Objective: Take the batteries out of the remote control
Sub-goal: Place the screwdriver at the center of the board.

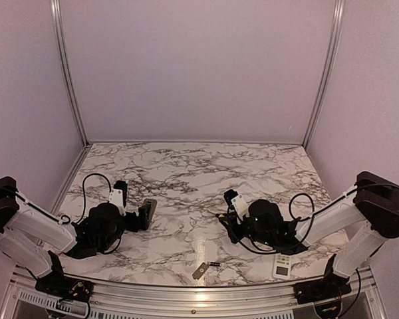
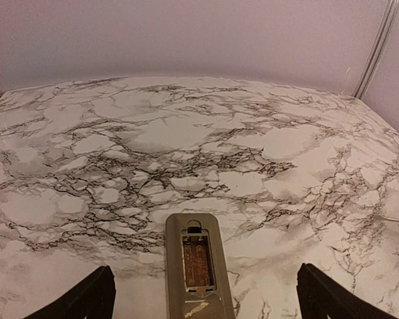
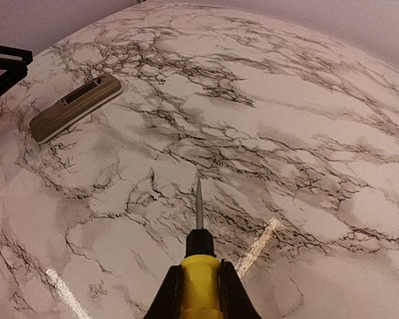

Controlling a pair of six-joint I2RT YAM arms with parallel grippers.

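Remote lies within wide-open left gripper — right gripper clamps yellow-handled screwdriver.

We see soft, even overhead light, a glare streak on the worktop, and fisheye bending at the edges.

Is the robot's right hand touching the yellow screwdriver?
Touching. In the right wrist view the right gripper clamps the screwdriver: its dark fingers press both sides of the yellow handle, no gap.
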